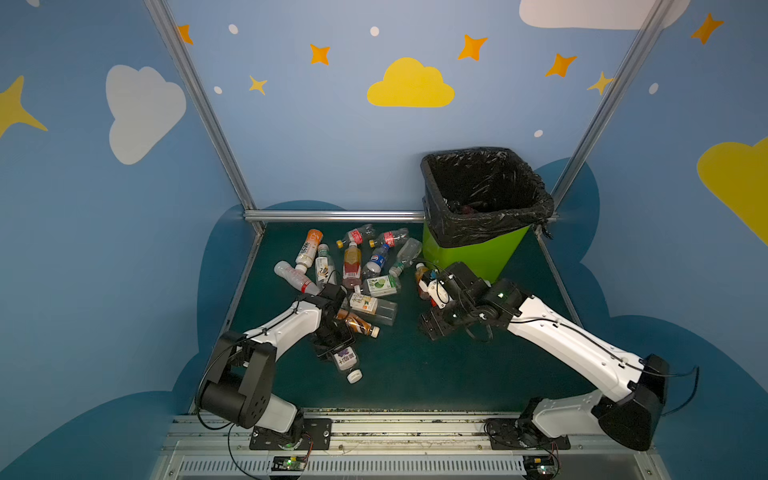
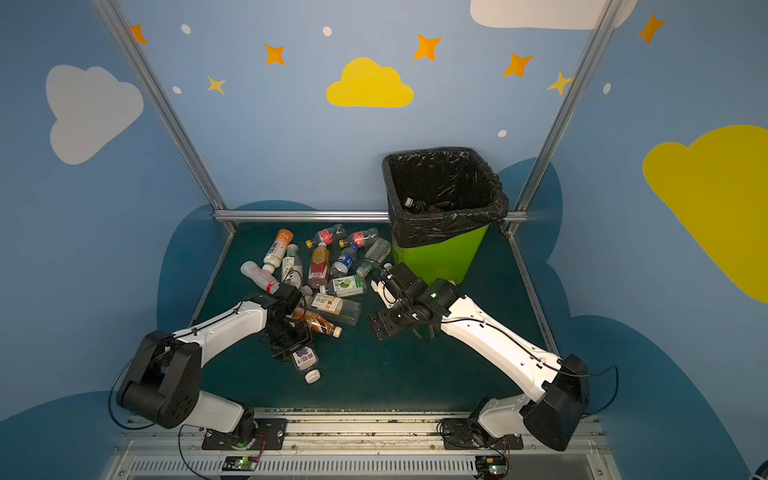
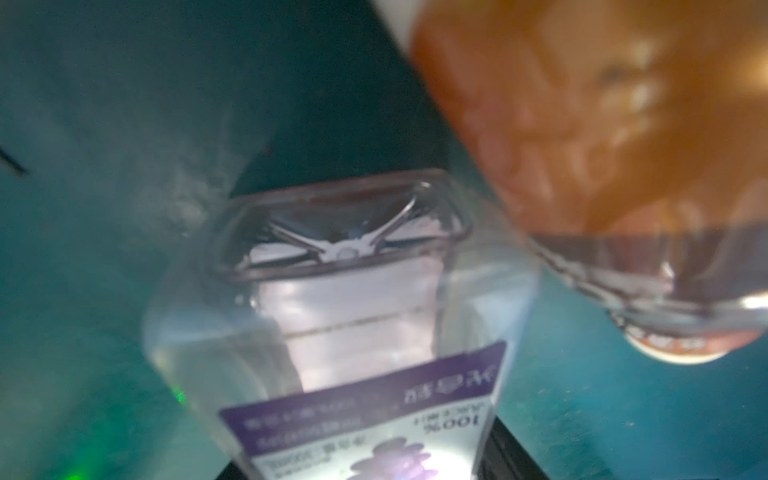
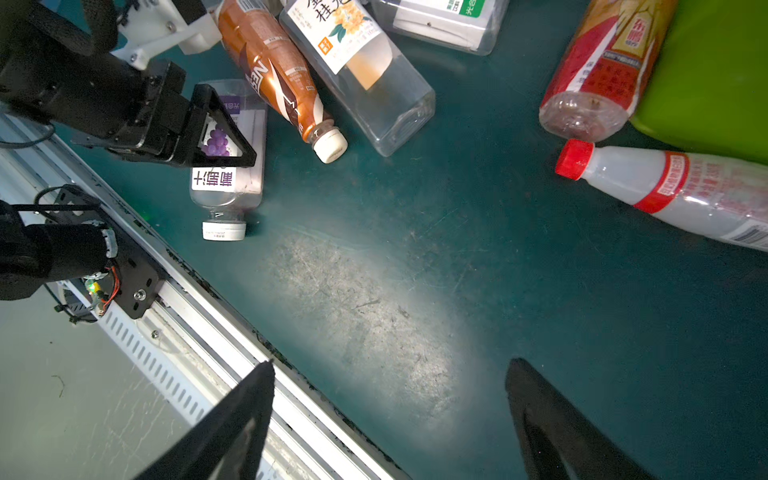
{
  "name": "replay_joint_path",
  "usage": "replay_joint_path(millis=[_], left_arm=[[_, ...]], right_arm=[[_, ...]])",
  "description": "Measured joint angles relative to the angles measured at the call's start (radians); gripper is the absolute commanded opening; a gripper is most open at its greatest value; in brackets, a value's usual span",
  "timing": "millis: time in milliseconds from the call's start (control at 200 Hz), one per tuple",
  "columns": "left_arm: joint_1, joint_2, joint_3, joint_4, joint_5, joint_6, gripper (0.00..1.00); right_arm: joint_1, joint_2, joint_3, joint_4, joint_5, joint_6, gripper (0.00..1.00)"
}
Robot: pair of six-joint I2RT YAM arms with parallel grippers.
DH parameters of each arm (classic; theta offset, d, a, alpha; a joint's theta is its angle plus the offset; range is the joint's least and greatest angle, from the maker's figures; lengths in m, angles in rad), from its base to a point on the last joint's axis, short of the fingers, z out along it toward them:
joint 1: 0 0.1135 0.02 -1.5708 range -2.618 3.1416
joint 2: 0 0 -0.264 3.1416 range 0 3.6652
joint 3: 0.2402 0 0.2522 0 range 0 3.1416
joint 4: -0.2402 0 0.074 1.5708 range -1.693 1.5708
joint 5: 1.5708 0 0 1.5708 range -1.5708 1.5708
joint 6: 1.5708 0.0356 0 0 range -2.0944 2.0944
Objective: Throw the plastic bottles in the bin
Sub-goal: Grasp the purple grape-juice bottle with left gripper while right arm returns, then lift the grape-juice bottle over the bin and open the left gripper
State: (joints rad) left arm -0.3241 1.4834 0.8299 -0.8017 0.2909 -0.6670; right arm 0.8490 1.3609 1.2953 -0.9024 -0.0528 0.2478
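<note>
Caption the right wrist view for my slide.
Left gripper at the purple-labelled bottle beside a brown bottle; right gripper open over the green mat, red-capped bottle and lime bin alongside.

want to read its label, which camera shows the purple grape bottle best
The right wrist view: the purple grape bottle lies sharp and nearly whole, white cap to body, label characters legible. Both top views show it small, base end hidden. The left wrist view shows only a blurred close-up of its base and label.
</note>
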Motion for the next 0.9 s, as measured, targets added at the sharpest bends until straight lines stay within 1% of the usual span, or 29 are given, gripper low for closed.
replay_joint_path(millis=[125, 200, 265, 330, 436, 491, 556, 641, 706, 771, 811, 841, 901], left_arm=[[-0.002, -0.007, 0.021, -0.033, -0.01, 0.01, 0.57], [-0.002, -0.033, 0.074, -0.086, -0.016, 0.016, 0.57], [-0.001, -0.075, 0.157, -0.129, -0.019, 0.019, 0.57], [0.003, -0.122, 0.276, -0.149, -0.023, 0.023, 0.56], [0.006, -0.199, 0.46, -0.113, -0.035, 0.029, 0.56], [0.008, -0.249, 0.536, -0.056, -0.043, 0.037, 0.56], [0.008, -0.3, 0.593, 0.024, -0.05, 0.044, 0.55], [0.002, -0.345, 0.635, 0.184, -0.057, 0.055, 0.55], [-0.013, -0.344, 0.651, 0.323, -0.058, 0.066, 0.55], [-0.039, -0.299, 0.693, 0.446, -0.052, 0.077, 0.56], [-0.059, -0.236, 0.747, 0.517, -0.042, 0.089, 0.56], [-0.074, -0.183, 0.8, 0.564, -0.033, 0.097, 0.56], [-0.109, -0.027, 0.967, 0.626, -0.001, 0.117, 0.56]], right_arm=[[-0.017, -0.015, -0.011, -0.002, 0.012, 0.004, 0.88], [-0.032, -0.031, -0.034, -0.002, 0.015, 0.015, 0.88], [-0.05, -0.049, -0.066, -0.002, 0.019, 0.031, 0.87], [-0.065, -0.065, -0.101, -0.002, 0.027, 0.05, 0.87], [-0.082, -0.094, -0.158, 0.0, 0.042, 0.082, 0.87], [-0.088, -0.115, -0.185, 0.003, 0.055, 0.096, 0.87], [-0.09, -0.145, -0.211, 0.007, 0.072, 0.114, 0.87], [-0.095, -0.182, -0.229, 0.018, 0.097, 0.133, 0.87], [-0.097, -0.207, -0.234, 0.03, 0.117, 0.142, 0.87], [-0.101, -0.227, -0.234, 0.046, 0.135, 0.146, 0.87], [-0.102, -0.234, -0.234, 0.055, 0.145, 0.149, 0.87], [-0.104, -0.238, -0.234, 0.061, 0.151, 0.15, 0.87], [-0.108, -0.24, -0.233, 0.066, 0.161, 0.153, 0.87]])
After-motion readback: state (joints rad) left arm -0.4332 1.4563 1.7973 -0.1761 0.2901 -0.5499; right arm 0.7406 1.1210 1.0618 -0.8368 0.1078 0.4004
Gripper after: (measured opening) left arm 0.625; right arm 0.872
